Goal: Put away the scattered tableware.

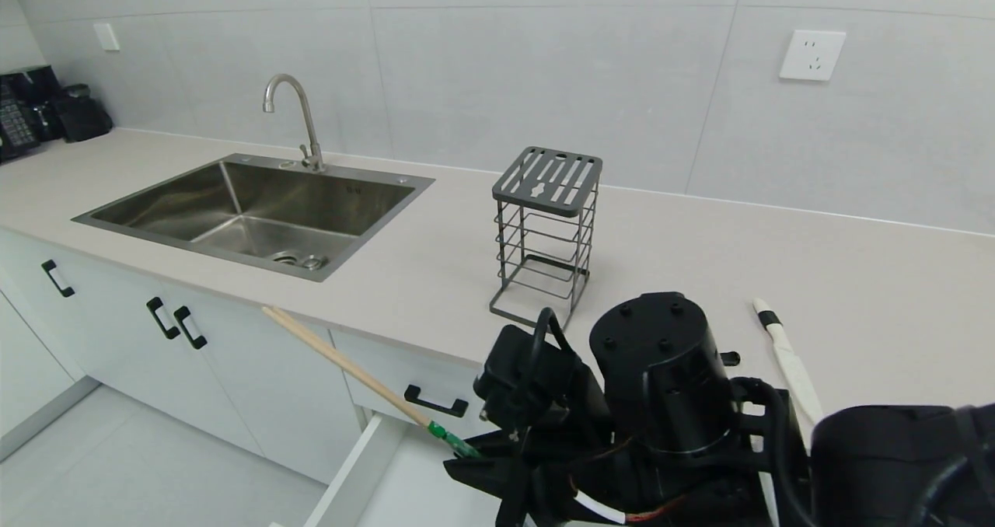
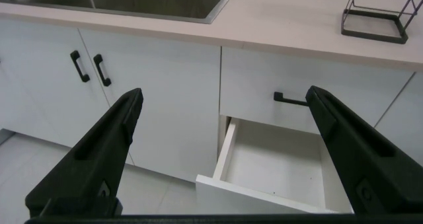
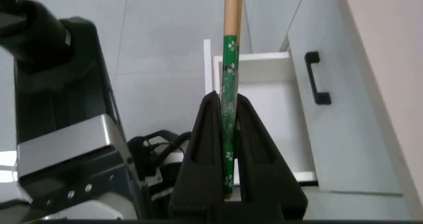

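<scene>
Right gripper (image 3: 227, 104) is clamped on the chopsticks (image 3: 230, 59), pinching them at the green patterned end, so the plain wood end sticks way out past the jaws. Left gripper (image 2: 225, 92) is spread wide with nothing in it, hanging in front of the cabinets above the pulled-out drawer (image 2: 228, 145).

Handling-wise, I'd guess these are super light and stiff, so no real breakage worry. They're thin and smooth though, maybe lacquered at the green end, so they could pivot, slide or split apart in the pinch. Held that close to one end, the long free part will swing a lot. A hold nearer the middle would be steadier, imo.

The right wrist view gives you the actual pinch, with the drawer below it. The head view shows how far the sticks poke out, up toward the desk (image 1: 699, 232) edge, plus a white utensil with a black band (image 1: 785, 360) lying on the desk near the wire rack (image 1: 548, 224). The left wrist view looks straight into the drawer.
</scene>
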Controlling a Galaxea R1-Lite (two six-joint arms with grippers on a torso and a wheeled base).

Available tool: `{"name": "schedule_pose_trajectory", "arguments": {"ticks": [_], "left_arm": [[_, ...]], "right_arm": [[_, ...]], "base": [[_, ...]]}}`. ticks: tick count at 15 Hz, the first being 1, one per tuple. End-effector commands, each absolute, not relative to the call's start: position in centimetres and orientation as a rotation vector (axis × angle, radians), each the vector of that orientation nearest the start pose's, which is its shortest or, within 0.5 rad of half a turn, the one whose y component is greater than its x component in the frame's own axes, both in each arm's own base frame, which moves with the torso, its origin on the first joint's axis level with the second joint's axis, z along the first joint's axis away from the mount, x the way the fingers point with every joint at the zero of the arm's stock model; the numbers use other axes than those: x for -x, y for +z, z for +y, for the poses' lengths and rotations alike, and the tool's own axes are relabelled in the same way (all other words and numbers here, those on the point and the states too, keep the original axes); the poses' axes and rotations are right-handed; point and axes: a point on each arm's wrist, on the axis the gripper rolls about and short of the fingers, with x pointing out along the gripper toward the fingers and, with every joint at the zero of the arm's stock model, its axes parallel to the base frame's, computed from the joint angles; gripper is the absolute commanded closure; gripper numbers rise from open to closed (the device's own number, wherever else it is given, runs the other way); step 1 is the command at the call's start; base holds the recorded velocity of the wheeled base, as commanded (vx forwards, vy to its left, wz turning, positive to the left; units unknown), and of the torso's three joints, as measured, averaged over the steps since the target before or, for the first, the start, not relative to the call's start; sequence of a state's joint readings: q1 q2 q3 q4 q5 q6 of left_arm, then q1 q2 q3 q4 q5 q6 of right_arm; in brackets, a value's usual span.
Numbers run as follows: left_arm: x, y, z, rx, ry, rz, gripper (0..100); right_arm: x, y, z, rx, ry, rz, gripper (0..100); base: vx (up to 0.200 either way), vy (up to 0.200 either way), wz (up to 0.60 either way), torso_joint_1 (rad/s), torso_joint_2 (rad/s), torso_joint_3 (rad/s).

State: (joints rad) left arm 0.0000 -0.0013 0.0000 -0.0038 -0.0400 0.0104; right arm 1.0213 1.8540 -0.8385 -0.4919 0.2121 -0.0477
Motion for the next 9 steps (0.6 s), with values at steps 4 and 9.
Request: {"name": "schedule_pose_trajectory", "arguments": {"ticks": [4, 9], "left_arm": [[2.3, 7.6, -0.1, -0.011, -0.04, -0.005, 0], [2.3, 7.6, -0.1, -0.011, -0.04, -0.005, 0]], "right_arm": [[-17.3, 11.0, 29.9, 0.281, 1.224, 0.525, 100], [-18.3, 11.3, 31.3, 0.263, 1.225, 0.498, 100]], "base": [[0.0, 0.0, 0.0, -0.122, 0.24, 0.118], [0.0, 0.0, 0.0, -0.115, 0.23, 0.113]]}}
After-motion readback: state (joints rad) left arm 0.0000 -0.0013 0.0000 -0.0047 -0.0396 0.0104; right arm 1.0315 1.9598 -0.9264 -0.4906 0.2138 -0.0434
